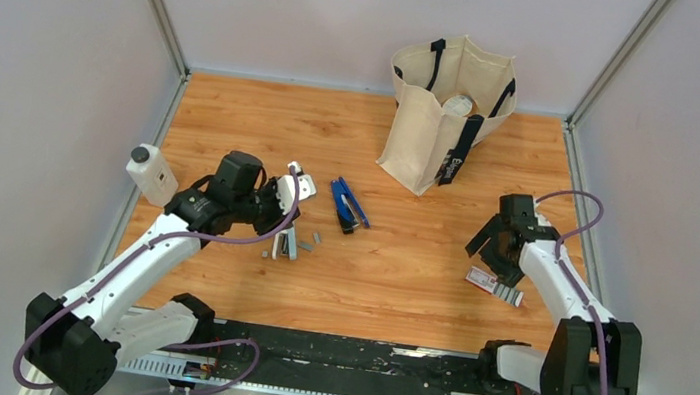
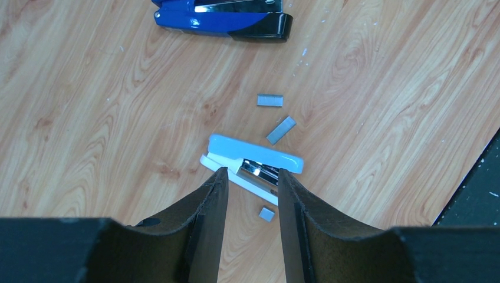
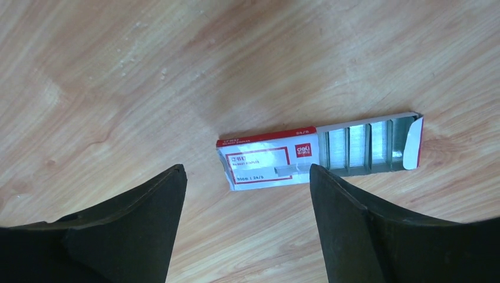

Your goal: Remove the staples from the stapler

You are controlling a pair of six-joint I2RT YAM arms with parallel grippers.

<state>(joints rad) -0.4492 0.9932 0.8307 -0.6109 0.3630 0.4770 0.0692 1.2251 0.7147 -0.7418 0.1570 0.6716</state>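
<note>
walls close the bench (image 1: 395, 294) on its left, far and right edges. a canvas tote (image 1: 440, 128) stands at the far edge right of centre, a white bottle (image 1: 151, 173) by the left edge, with bare wood between the two arms. the stapler (image 1: 349, 205), dark blue with a black end, lies flat mid-bench, near the left pincer (image 2: 252, 177) on its right, untouched. that pincer's jaws stand half apart over a pale blue stapler (image 2: 259, 154) hinged open; whether they pinch it cannot be told. three loose staple strips (image 2: 270, 100) lie around it. the right pincer (image 3: 247, 171) hangs wide apart near the right edge over a red-and-white staple box (image 3: 259, 162), whose slid-out tray (image 3: 365, 144) only its wrist view resolves.
</note>
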